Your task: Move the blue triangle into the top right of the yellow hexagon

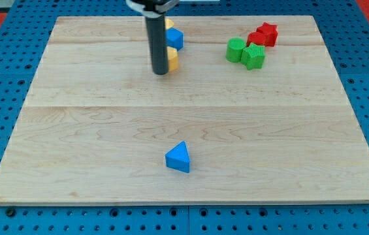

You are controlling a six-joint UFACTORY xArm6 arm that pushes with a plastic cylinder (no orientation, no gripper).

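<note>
Seemingly my tip (160, 72) touches the yellow hexagon (172, 59); the blue triangle (178, 158) lies well apart, below.

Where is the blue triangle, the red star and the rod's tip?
blue triangle (178, 158): camera view, front face.
red star (268, 32): camera view, top.
my tip (160, 72): camera view, rod's bottom end.

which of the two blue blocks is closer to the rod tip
The blue block at the view's top, beside the yellow blocks, just right of my tip. The blue triangle sits alone far down the board near the view's bottom.
</note>
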